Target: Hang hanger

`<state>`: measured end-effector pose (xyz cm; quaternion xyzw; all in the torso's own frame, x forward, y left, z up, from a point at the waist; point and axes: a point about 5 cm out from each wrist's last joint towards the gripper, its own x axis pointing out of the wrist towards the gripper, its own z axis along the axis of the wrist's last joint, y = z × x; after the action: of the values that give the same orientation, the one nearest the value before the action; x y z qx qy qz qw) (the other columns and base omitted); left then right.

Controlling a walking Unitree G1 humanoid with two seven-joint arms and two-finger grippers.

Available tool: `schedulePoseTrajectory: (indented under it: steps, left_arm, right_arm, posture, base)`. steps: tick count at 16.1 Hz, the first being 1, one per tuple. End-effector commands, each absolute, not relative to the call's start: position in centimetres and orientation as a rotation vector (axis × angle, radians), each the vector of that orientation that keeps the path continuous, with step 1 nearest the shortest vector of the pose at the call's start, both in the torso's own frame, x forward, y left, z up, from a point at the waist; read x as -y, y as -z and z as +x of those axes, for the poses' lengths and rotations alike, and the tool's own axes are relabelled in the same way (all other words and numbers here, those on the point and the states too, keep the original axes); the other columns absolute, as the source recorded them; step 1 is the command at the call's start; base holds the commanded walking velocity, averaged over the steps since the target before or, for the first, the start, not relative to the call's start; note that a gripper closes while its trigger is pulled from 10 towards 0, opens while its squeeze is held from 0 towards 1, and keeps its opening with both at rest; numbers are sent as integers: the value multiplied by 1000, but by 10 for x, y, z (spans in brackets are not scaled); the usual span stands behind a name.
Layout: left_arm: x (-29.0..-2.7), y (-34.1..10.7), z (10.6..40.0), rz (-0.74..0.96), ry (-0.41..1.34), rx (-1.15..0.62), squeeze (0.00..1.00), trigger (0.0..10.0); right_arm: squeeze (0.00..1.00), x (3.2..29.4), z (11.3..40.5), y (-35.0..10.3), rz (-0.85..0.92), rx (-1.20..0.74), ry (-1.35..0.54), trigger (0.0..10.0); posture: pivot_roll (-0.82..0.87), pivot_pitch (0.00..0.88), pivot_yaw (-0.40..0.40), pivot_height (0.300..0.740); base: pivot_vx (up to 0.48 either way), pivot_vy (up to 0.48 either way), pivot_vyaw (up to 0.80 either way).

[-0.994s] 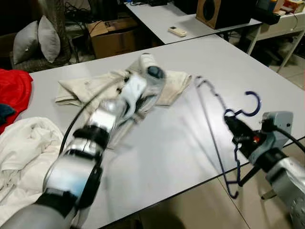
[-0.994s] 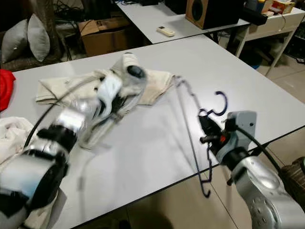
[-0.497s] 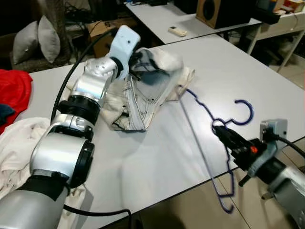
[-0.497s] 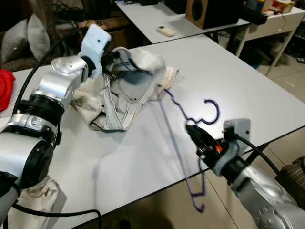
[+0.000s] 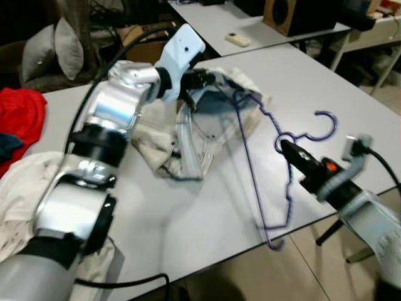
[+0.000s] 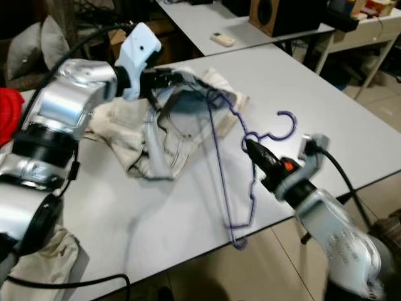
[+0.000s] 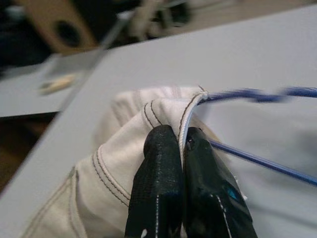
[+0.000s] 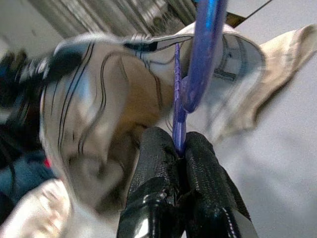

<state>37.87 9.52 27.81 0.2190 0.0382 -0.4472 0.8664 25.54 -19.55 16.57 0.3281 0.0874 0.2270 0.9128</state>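
A blue wire hanger [image 5: 276,157] is held tilted above the grey table [image 5: 219,207], its hook [image 5: 324,125] toward the right. My right gripper [image 5: 289,148] is shut on its neck, also seen as the blue wire [image 8: 179,124] between the black fingers [image 8: 153,188]. My left gripper [image 5: 199,79] is shut on the edge of a cream garment [image 5: 194,132], lifting its open waistband; the hem [image 7: 183,124] is pinched between the fingers [image 7: 158,188]. One end of the hanger [image 6: 216,100] reaches into the lifted opening of the garment [image 6: 169,125].
White clothes [image 5: 25,188] and a red cloth [image 5: 25,113] lie at the table's left. Behind stand a second table [image 5: 269,31] with a remote [image 5: 237,39], a speaker [image 5: 291,12], a cardboard box and grey cushions [image 5: 53,53]. The table's near edge runs by my right arm.
My right gripper has turned the hanger almost in place, and its end now enters the garment's opening. My left gripper has risen, lifting the garment.
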Motion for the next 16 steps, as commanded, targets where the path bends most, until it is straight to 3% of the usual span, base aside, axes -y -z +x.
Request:
schedulePoseTrajectory:
  steps: [1,5,11,16]
  left_arm:
    - [-90,-282,371,464,1010,-84,0,0]
    - [-93,-234,335,531,1305,-351,0,0]
    - [-38,-281,322,31,1472,-259,0,0]
    - [-10,-288,330,-109,1405,-256,0,0]
  right_arm:
    - [0,194,261,-170,728,-153,-492,10000]
    - [0,186,290,-176,904,-117,-488,10000]
    - [0,173,326,-166,1018,-92,-262,10000]
    - [0,166,335,-153,1108,-65,-74,10000]
  posture:
    - [-72,0,83,740]
    - [-48,0,81,740]
    - [-34,0,133,740]
    - [-33,0,202,740]
  base:
    - [0,0,0]
    - [0,0,0]
    - [0,0,0]
    - [0,0,0]
